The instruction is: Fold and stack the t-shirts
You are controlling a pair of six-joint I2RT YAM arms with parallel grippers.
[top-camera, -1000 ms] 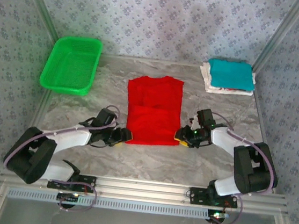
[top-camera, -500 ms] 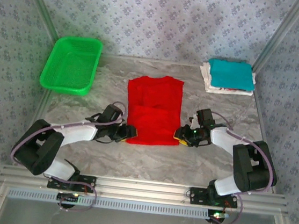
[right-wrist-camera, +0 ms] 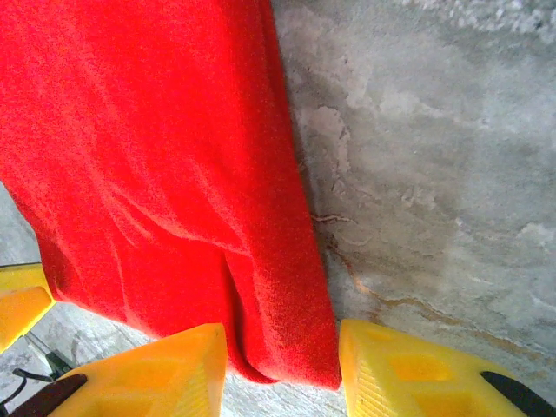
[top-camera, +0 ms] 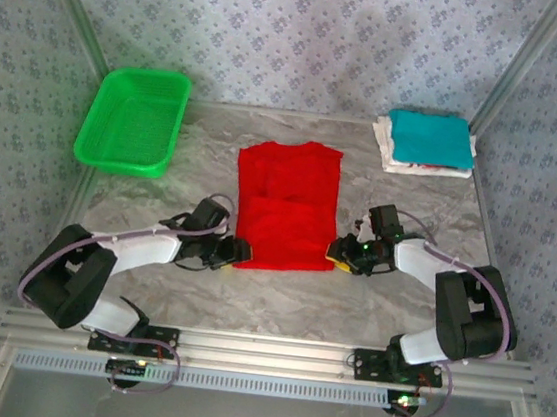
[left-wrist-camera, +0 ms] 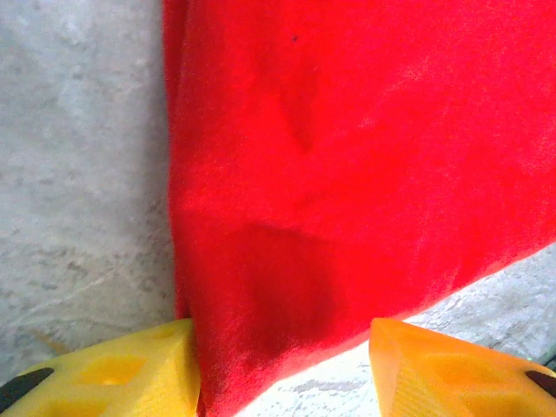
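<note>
No legible text, label, brand, number or sign on any surface.

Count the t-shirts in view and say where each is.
3: red shirt mid-table; teal shirt folded at far right, on top of a whitish shirt. More may be hidden beneath.

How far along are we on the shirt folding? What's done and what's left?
Done: the teal t-shirt lies folded on the whitish t-shirt at the far right corner. In hand: the red t-shirt lies mid-table with its sleeves folded in; the left tool and right tool each straddle a near corner of it, jaws open, not yet gripping. Left: fold it up and add it to the stack.
</note>
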